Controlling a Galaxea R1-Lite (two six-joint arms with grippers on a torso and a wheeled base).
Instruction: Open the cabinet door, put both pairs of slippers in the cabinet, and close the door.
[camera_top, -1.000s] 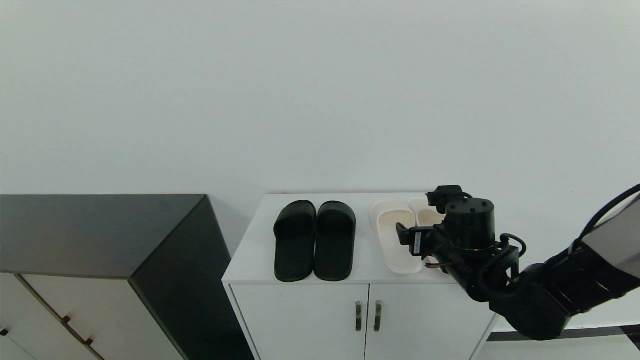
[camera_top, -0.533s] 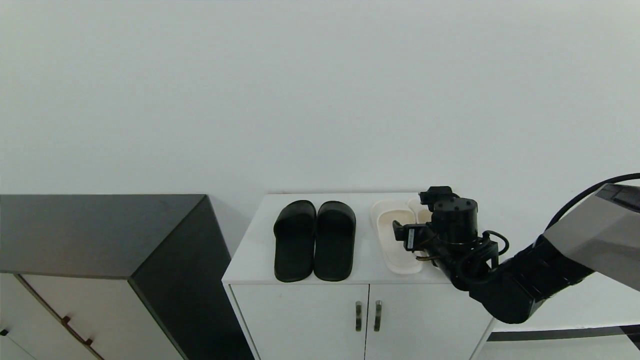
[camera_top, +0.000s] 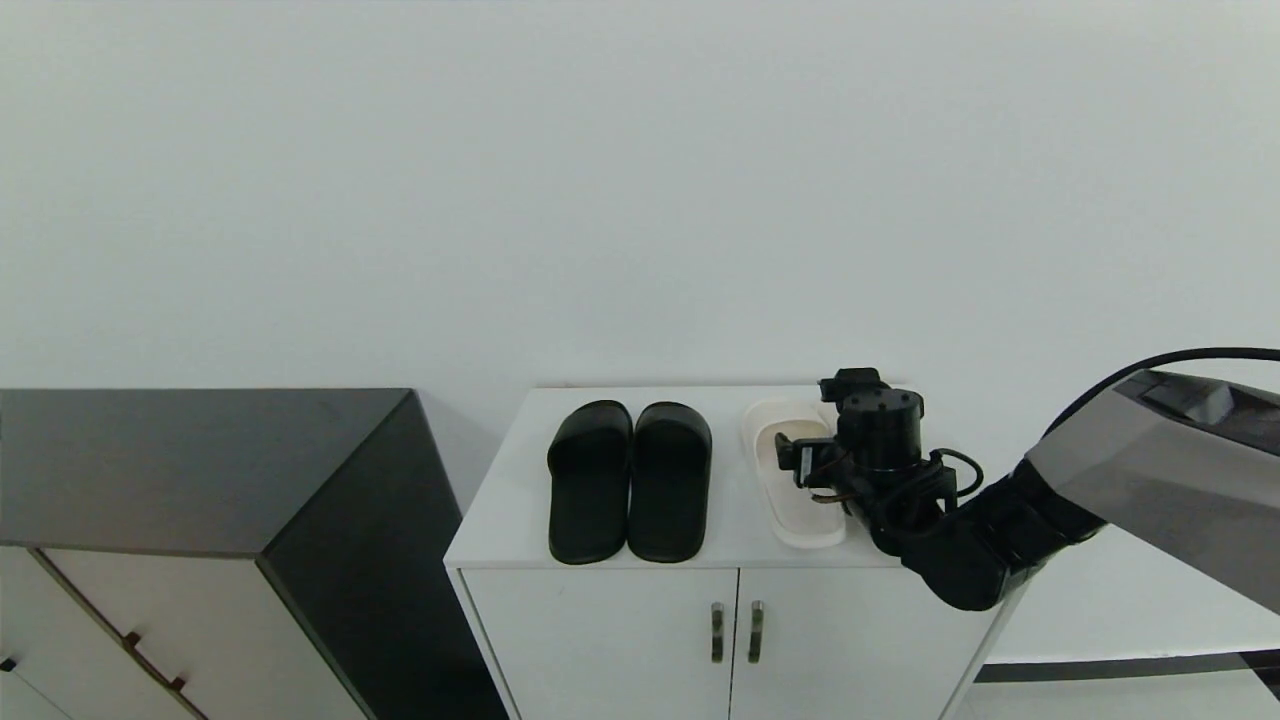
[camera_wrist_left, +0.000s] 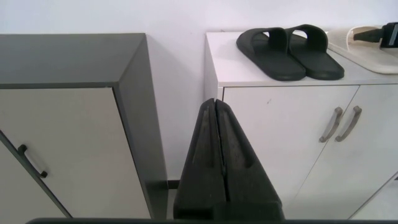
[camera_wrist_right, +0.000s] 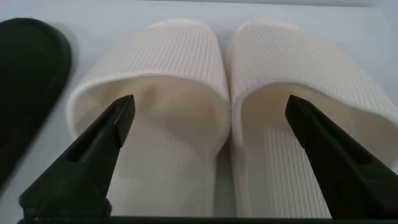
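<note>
The right gripper (camera_wrist_right: 210, 106) is spread wide, its fingers poised over the cream slippers (camera_top: 790, 500), right of centre in the head view. The black slippers (camera_top: 630, 480) lie left of them atop the cabinet (camera_top: 600, 640), whose doors are closed. The left gripper (camera_wrist_left: 216, 109) is pressed together, holding nothing.

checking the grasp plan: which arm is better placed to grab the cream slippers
Right. Its open right gripper sits close over the cream slippers on the white cabinet, spread across the pair. The left gripper is shut, low in front, away from them.
</note>
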